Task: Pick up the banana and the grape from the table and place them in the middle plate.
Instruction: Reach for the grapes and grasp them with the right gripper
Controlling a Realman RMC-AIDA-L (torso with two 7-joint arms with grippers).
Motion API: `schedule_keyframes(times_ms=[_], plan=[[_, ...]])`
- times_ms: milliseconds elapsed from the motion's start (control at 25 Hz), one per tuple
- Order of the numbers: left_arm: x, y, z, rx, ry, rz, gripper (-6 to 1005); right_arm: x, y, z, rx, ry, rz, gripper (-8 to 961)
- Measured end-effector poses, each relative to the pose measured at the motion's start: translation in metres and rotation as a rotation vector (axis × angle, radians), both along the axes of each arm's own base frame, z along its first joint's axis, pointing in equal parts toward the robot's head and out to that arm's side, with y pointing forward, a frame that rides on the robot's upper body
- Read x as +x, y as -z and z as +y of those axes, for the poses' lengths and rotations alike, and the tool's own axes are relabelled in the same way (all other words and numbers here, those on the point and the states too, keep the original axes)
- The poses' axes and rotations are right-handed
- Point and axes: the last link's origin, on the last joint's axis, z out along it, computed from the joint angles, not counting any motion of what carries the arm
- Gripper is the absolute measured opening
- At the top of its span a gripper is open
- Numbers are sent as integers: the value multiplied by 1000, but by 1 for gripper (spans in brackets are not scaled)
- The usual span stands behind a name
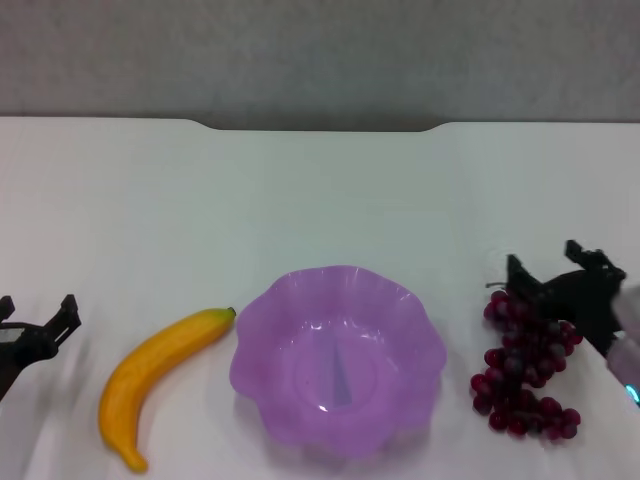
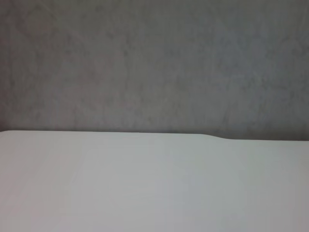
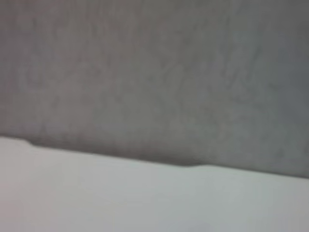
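The banana [image 1: 150,375] lies on the white table [image 1: 320,200], just left of the purple scalloped middle plate [image 1: 338,358], which holds nothing. The dark red grape bunch [image 1: 522,370] lies right of the plate. My right gripper [image 1: 546,264] is open, low over the far end of the grape bunch, its fingers above the grapes. My left gripper [image 1: 37,312] is open and empty at the left edge of the head view, left of the banana. Both wrist views show only the table [image 2: 154,193] [image 3: 145,203] and the wall.
The table's far edge has a shallow notch [image 1: 320,128] with a grey wall behind it. Bare white tabletop stretches beyond the plate and the fruit.
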Motion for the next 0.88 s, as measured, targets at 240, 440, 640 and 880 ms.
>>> schedule_keyframes(times_ms=[240, 440, 640, 880], plan=[[0, 0, -1, 1, 0, -1, 890, -37, -11, 3, -55, 22, -63, 835], [0, 0, -1, 1, 0, 0, 889, -51, -34, 4, -74, 69, -10, 833], [0, 0, 0, 0, 1, 1, 889, -47, -50, 17, -195, 203, 48, 833], [0, -1, 1, 9, -5, -5, 889, -41, -37, 25, -326, 299, 53, 833]])
